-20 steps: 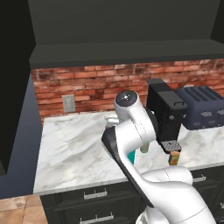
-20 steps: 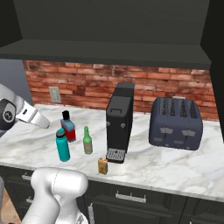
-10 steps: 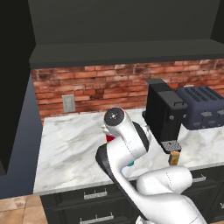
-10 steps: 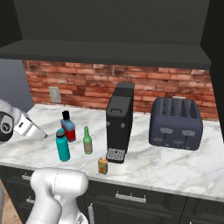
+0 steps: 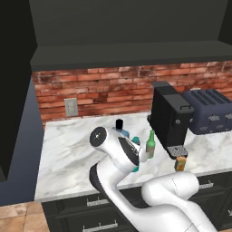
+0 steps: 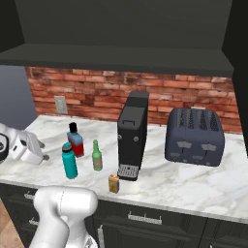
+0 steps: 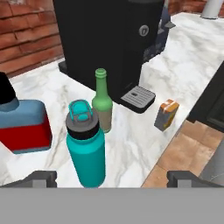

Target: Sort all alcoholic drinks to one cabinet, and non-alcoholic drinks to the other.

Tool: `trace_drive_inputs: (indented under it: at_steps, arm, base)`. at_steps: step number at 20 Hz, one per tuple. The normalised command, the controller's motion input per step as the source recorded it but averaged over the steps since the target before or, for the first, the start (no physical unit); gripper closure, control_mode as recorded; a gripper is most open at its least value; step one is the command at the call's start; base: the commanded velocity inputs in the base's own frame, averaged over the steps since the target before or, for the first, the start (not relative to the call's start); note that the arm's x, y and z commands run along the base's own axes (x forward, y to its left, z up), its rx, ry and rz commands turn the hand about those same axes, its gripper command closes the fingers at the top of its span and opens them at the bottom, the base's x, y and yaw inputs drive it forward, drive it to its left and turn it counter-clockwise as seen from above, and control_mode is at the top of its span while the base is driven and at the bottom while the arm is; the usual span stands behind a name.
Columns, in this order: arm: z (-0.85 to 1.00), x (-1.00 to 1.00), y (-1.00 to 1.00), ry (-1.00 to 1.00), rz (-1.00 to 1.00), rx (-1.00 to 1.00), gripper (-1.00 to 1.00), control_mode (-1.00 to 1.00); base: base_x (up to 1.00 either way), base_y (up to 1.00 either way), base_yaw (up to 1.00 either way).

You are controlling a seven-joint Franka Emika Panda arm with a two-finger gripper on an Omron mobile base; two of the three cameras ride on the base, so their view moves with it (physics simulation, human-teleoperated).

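Four drinks stand on the marble counter (image 6: 203, 186). Non-alcoholic: the tall teal bottle (image 7: 86, 148) (image 6: 69, 161) with a dark cap, and a small orange carton (image 7: 166, 115) (image 6: 114, 183) (image 5: 181, 163) near the counter's front edge. Alcoholic: the slim green bottle (image 7: 102, 103) (image 6: 97, 156) (image 5: 150, 145) and the flat blue flask (image 7: 24, 124) (image 6: 75, 140) with a red label. My gripper (image 6: 43, 150) (image 7: 113, 180) is open and empty, low at the left, pointing at the teal bottle from a short distance away. In the left base view my arm hides most of the teal bottle and the flask.
A black coffee machine (image 6: 132, 135) (image 7: 105, 39) stands just right of the bottles, with a dark toaster (image 6: 194, 136) further right. Dark upper cabinets (image 6: 121, 29) hang above the brick wall. Drawer fronts run below the counter edge.
My arm has folded down and to the left, bringing the hand from above the counter to bottle height. The bottles and the carton have not moved.
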Motion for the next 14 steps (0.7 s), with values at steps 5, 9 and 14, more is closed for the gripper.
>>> trace_drive_inputs:
  at_steps: [5,9,14]
  arm:
    - [-0.1,0.16,0.0,-0.05,-0.13,-0.05,-1.0,-1.0]
    - [0.0,0.16,0.0,-0.05,-0.1,-0.08,-1.0,-1.0]
    - [-0.05,0.17,0.0,-0.02,-0.02,-0.03,-1.0,-1.0]
  base:
    - [0.0,0.0,0.0]
    - [0.0,0.0,0.0]
    - [0.0,0.0,0.0]
